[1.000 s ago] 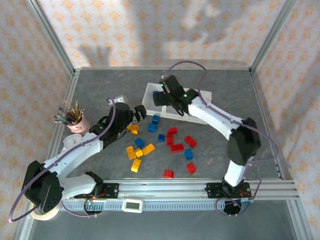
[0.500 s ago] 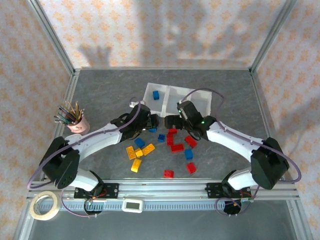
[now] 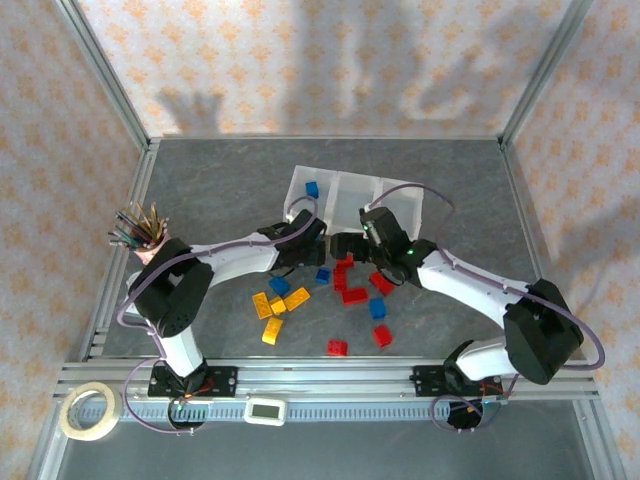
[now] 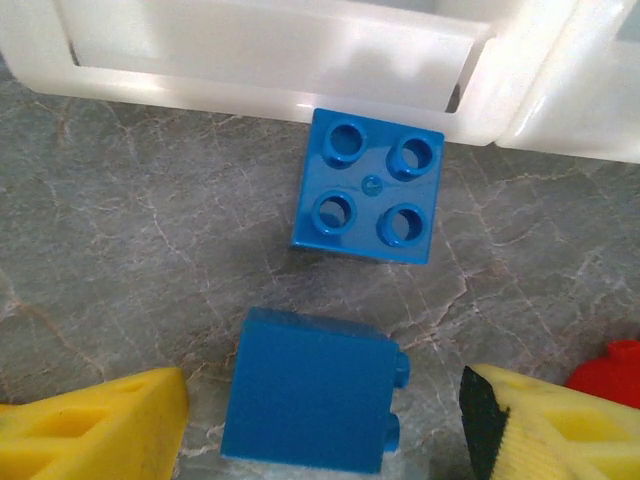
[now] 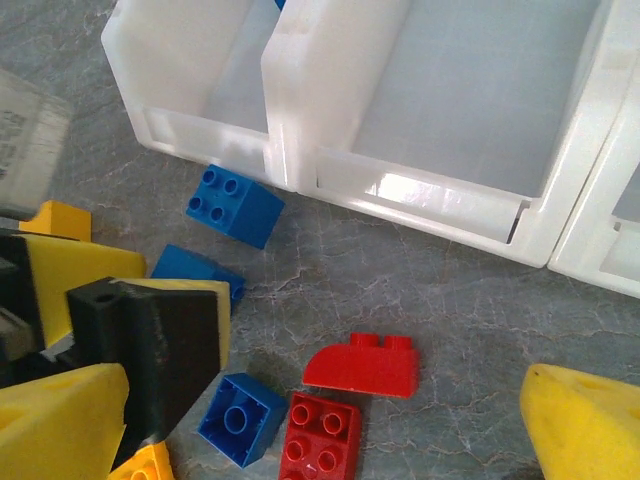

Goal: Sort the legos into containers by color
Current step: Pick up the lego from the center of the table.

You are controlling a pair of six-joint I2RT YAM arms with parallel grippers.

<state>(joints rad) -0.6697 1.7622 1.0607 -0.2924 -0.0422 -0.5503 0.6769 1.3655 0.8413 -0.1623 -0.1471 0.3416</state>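
Legos in blue, red and yellow-orange lie scattered on the grey stone-patterned table (image 3: 200,195), at 6 o'clock from the white translucent plastic tray (image 3: 336,190) with three low compartments. One small blue brick (image 3: 312,189) sits inside the left compartment.

The coming move, I think, depends on the blue square brick lying on its side (image 4: 310,390). It is exactly between the yellow fingers (image 4: 100,425) of the left pincer (image 4: 325,405). Its studs point to 3 o'clock in the wrist view, so the fingers would close on the studded side and on the side opposite. This pincer is open a little wider than the brick, with a gap on each side, and it grips nothing yet. At 12 o'clock from it a second blue square brick with studs up (image 4: 368,187) lies close against the near wall of the tray; if it touches the wall I cannot tell.

The left arm is clearly the nearer one. From its base at 7 o'clock it bends beside the pink pencil cup (image 3: 152,252), and the forearm reaches low toward 3 o'clock.

The right pincer (image 5: 365,415) is spread wide and empty, above a red rounded piece (image 5: 362,365), a red oblong brick (image 5: 322,432) and an upside-down blue square brick (image 5: 240,418). It hangs near the left pincer, at its 3 o'clock, so the two could bump.
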